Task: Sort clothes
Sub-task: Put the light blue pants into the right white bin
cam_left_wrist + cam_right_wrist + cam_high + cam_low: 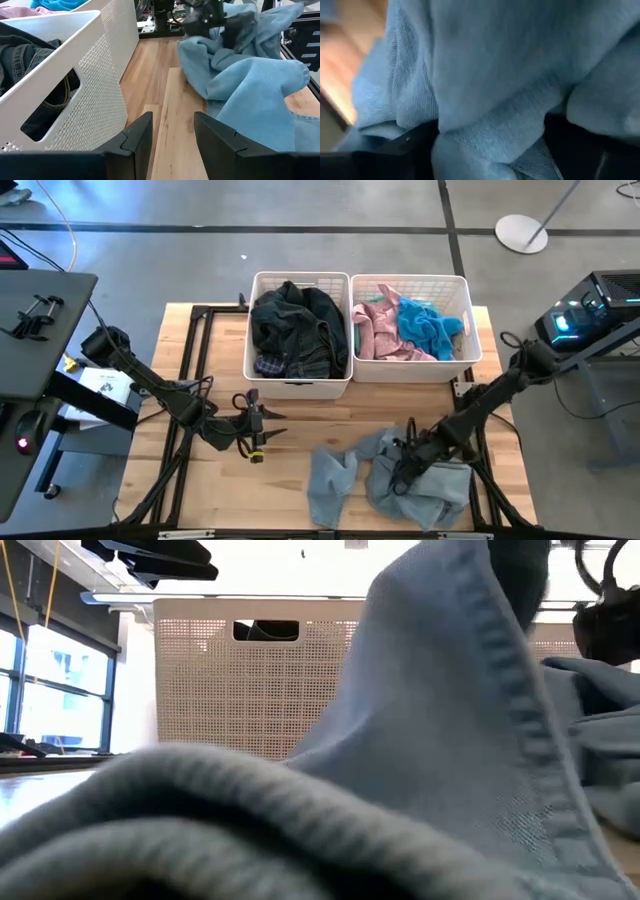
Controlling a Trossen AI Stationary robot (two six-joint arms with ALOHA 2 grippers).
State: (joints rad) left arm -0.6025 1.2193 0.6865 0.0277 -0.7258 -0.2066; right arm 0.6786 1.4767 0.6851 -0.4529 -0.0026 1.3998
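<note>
A pale blue garment (340,480) lies crumpled on the table near its front edge; it also shows in the left wrist view (250,85) and fills the low view (430,740). My right gripper (405,468) is down in the middle of it, shut on a bunch of its cloth. My left gripper (262,425) is open and empty, high over the table in front of the left basket (298,387), pointing toward the garment. The left basket holds dark clothes (295,330). The right basket (415,370) holds a pink garment (375,330) and a teal garment (425,325). My right gripper pinches a thick bunched fold of the pale blue garment (490,135) between its two fingers (415,145), several layers by the look of it. It comes at the cloth slanting down from the table's right. The rest of the garment lies slack on the table around the gripper.
The two white slatted baskets stand side by side at the table's far edge. The left basket's wall (95,85) is close beside my left gripper (172,125). Bare wood (330,415) shows between the baskets and the garment. A black frame (190,360) lies on the table's left part.
</note>
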